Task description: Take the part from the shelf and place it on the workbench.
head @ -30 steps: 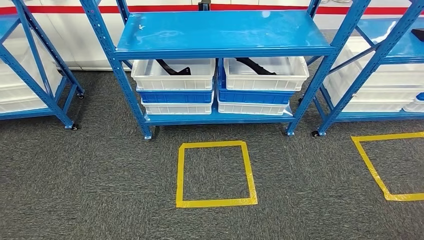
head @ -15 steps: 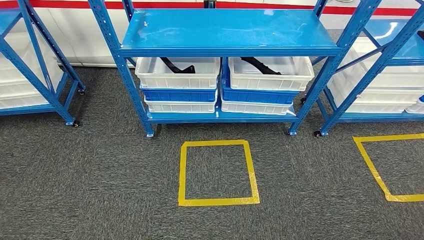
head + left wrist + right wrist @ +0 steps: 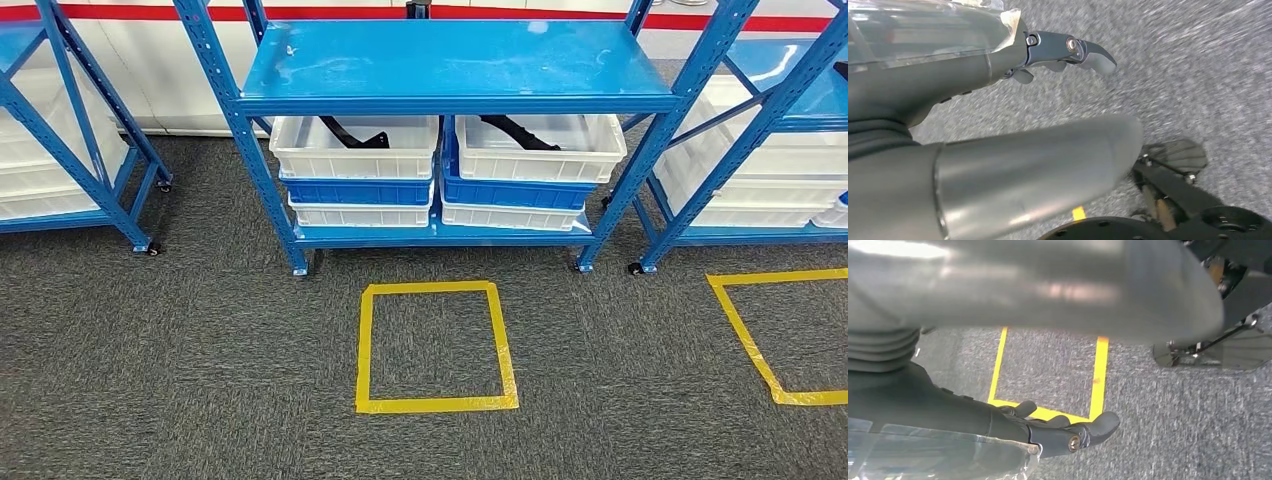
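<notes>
A blue shelf (image 3: 450, 60) stands ahead in the head view. On its lower level two white bins (image 3: 355, 160) (image 3: 535, 160) sit on stacked blue and white bins. Each top bin holds a black part: one (image 3: 352, 133) in the left bin, one (image 3: 515, 131) in the right bin, both half hidden by the shelf board above. My left hand (image 3: 1068, 52) hangs over the grey carpet with its fingers stretched out and nothing in it. My right hand (image 3: 1068, 432) hangs the same way, holding nothing, above a yellow tape line (image 3: 998, 365).
A yellow tape square (image 3: 437, 404) marks the carpet in front of the shelf, and part of another (image 3: 745, 335) lies to the right. More blue shelves with white bins stand at the left (image 3: 60, 150) and right (image 3: 760, 170). A white wall runs behind.
The whole picture has shifted a little since a second ago, so the camera has moved slightly. The shelf, bins and parts stay as they were.
</notes>
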### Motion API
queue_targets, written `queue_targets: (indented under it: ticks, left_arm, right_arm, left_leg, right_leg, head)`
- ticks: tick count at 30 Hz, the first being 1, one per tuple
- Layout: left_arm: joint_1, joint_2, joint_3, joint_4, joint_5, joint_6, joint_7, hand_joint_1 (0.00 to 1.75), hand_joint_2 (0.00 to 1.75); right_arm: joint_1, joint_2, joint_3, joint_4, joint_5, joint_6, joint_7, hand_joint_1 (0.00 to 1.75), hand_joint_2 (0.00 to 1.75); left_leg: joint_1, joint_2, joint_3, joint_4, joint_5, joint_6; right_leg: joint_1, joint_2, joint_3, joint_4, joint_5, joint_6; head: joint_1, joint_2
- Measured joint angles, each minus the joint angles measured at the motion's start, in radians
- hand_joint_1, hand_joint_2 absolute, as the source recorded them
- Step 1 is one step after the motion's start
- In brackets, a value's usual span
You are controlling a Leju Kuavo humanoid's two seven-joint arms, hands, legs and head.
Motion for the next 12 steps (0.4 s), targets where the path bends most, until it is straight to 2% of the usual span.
queue_targets:
  ticks: [8,12]
  left_arm:
    - [0.056,0.020,-0.119,-0.060,0.227,-0.063,0.058,0.00,0.00]
    - [0.068,0.025,-0.146,-0.075,0.272,-0.076,0.071,0.00,0.00]
  right_arm:
    - [0.046,0.002,-0.007,-0.064,-0.026,0.037,-0.029,0.00,0.00]
    - [0.055,0.004,-0.008,-0.079,-0.032,0.045,-0.035,0.00,0.00]
  left_leg:
    - [0.001,0.000,0.000,0.000,0.000,0.000]
    - [0.001,0.000,0.000,0.000,-0.001,0.000]
  right_leg:
    - [0.000,0.000,0.000,0.000,0.000,0.000]
    - [0.000,0.000,0.000,0.000,0.000,0.000]
  head:
    - [0.000,0.000]
    - [0.000,0.000]
